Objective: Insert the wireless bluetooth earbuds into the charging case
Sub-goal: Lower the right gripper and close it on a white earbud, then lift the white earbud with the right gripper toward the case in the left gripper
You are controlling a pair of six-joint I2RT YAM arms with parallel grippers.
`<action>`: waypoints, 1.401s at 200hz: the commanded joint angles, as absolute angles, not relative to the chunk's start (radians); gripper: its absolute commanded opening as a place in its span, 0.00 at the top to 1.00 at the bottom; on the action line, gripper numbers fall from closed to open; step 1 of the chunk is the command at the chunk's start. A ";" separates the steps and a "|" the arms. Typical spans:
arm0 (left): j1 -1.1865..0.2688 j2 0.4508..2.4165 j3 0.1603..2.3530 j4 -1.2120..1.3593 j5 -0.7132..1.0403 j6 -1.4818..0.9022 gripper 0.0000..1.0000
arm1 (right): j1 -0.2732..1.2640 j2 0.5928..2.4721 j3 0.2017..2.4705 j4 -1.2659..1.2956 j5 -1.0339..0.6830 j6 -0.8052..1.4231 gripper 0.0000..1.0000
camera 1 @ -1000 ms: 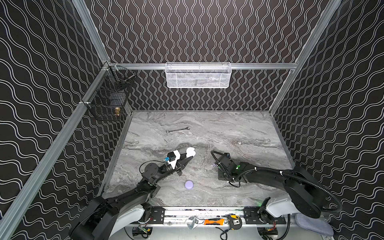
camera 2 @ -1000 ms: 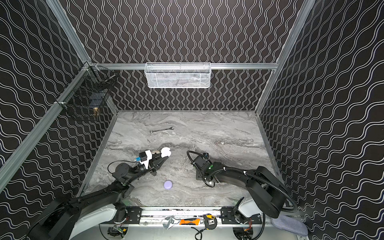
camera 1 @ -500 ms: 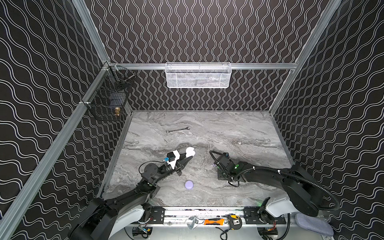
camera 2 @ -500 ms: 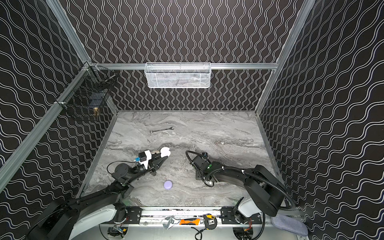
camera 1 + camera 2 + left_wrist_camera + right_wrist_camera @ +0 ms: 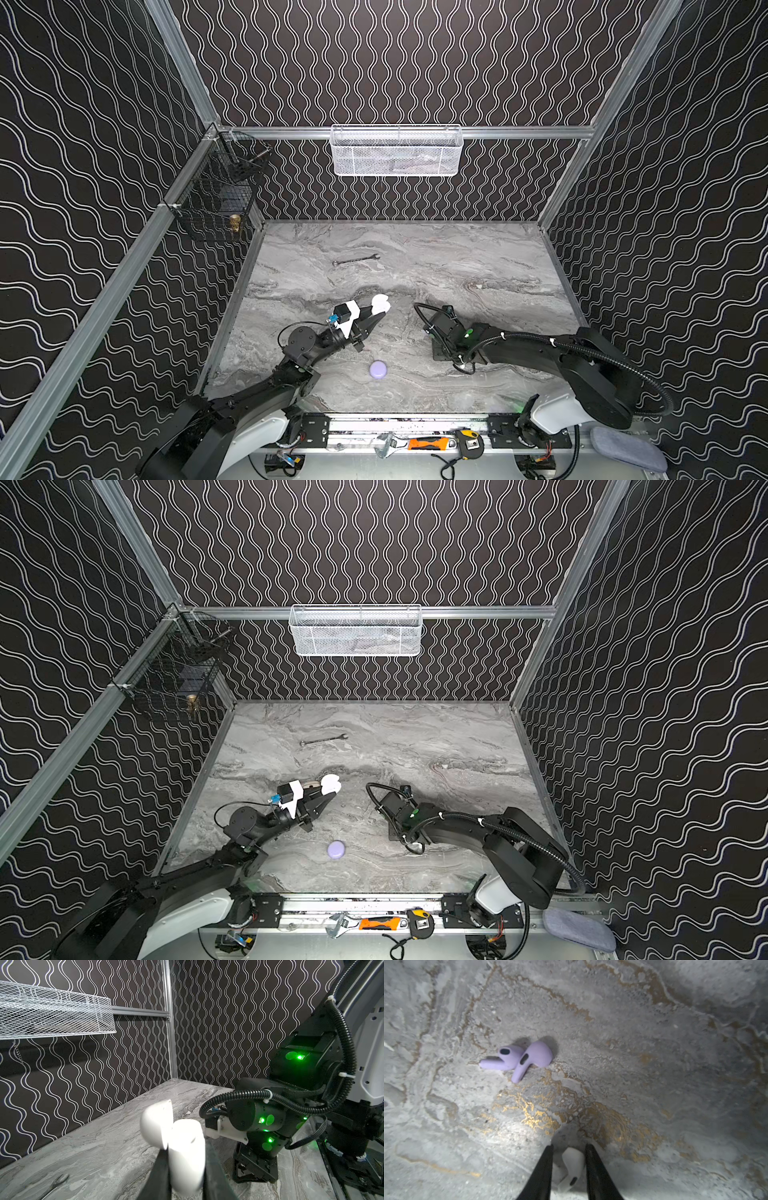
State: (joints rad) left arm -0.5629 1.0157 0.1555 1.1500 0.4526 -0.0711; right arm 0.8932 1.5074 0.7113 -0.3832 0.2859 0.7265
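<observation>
The white charging case, its lid hinged open, is clamped in the left gripper. A closed round lavender case lies flat on the worktop. Two lavender earbuds lie touching, stems splayed. One white earbud lies between the right gripper's fingers.

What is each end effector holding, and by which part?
Left end effector clamps the open white charging case by its body. Right end effector straddles a white earbud at its head; grip cannot be told.
</observation>
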 commanded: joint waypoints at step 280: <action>-0.562 1.157 0.106 1.548 0.643 -0.113 1.00 | 1.316 1.047 0.961 -0.192 0.709 0.542 0.89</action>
State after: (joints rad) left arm -0.5629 1.1721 0.1093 1.4582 0.6060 -0.1036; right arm 1.2617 1.0771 0.9817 -0.3855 0.6098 0.6498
